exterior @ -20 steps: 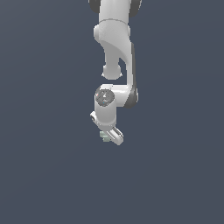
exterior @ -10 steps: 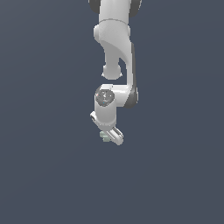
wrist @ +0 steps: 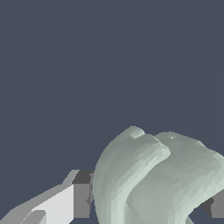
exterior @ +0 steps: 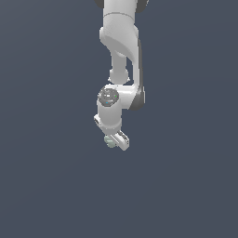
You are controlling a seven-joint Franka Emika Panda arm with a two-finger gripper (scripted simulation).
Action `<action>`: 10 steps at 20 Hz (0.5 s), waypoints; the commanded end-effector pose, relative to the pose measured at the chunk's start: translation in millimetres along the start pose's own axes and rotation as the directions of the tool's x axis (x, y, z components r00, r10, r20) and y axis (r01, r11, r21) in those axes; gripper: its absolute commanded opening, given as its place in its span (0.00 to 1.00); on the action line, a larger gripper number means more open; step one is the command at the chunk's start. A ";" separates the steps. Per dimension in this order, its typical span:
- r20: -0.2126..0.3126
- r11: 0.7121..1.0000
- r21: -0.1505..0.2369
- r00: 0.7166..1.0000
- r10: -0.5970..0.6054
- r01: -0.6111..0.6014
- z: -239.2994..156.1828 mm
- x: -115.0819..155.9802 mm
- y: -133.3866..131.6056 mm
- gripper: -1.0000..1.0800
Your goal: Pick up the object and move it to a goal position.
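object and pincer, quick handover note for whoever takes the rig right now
Pincer: shut on the object, one finger against each side in the wrist view.
Object: a pale grey-green lump, seen at the pincer tip in the exterior view, small beside the white arm.
Done: the grasp.
Left: carry it to the goal. No goal marker shows in either view, and the plain background does not show whether the object is lifted yet.

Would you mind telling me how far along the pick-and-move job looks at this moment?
The pick looks done: the tool is shut on the pale grey-green object, which sits between its fingers in the wrist view. In hand is the carry, with the object held at the arm's tip. Reaching the goal is left; no goal marker shows, so I cannot tell how near it is.
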State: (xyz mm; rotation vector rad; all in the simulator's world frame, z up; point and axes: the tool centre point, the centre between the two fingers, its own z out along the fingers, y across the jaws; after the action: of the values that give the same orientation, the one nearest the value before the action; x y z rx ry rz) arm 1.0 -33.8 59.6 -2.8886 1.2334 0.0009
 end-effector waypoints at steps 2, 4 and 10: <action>0.000 1.000 0.001 1.000 0.001 -0.001 -14.6 -0.6 12.1 0.00; 0.000 1.000 0.001 1.000 0.001 -0.001 -25.2 -1.3 21.2 0.00; 0.001 1.000 0.002 1.000 0.001 -0.001 -66.3 -3.9 55.9 0.00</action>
State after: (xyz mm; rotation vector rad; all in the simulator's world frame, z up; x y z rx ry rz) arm -34.8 -63.5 114.4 -2.8872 1.2336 0.0021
